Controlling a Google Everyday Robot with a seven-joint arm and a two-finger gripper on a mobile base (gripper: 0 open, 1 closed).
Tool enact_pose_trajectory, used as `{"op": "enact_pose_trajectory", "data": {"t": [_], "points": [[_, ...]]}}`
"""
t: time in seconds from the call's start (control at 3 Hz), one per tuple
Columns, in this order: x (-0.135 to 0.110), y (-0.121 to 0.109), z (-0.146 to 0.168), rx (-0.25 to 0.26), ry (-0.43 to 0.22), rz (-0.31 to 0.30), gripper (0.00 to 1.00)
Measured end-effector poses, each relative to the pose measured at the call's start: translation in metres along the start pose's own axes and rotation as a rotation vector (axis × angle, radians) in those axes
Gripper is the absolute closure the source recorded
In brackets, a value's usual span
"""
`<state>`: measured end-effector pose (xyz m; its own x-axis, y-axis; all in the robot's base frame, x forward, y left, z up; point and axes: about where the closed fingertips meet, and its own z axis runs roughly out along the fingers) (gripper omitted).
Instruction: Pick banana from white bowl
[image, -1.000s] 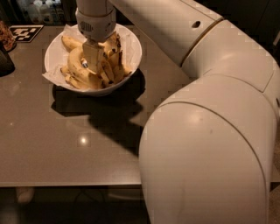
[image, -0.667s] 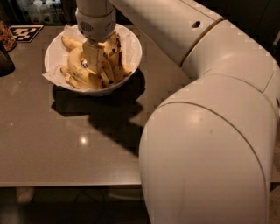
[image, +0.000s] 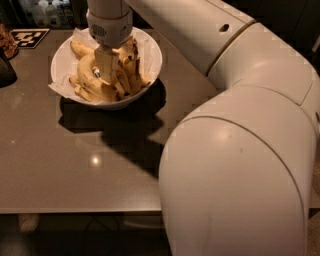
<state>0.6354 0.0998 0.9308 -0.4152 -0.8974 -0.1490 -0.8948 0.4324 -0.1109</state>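
The white bowl (image: 154, 56) stands at the back left of the grey table, with crinkled white paper showing at its rim. Several yellow, brown-spotted bananas (image: 84, 71) are piled inside it. My gripper (image: 112, 71) reaches straight down from the white wrist into the middle of the pile and touches the fruit. The bananas around it hide its lower end.
My bulky white arm (image: 235, 170) covers the right half of the view and hides that side of the table. A black-and-white marker card (image: 30, 37) lies at the back left. A dark object (image: 6, 71) sits at the left edge. The table's front edge (image: 75, 210) runs across below.
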Motion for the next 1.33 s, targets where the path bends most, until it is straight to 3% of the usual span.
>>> {"op": "enact_pose_trajectory", "data": {"t": [0.33,0.67,1.33], "points": [[0.0000,0.0000,0.0002,0.000,0.000,0.000,1.00],[-0.0012,-0.0009,-0.0078,0.000,0.000,0.000,0.82],[0.0000,0.0000,0.0000,0.000,0.000,0.000,0.34]]}}
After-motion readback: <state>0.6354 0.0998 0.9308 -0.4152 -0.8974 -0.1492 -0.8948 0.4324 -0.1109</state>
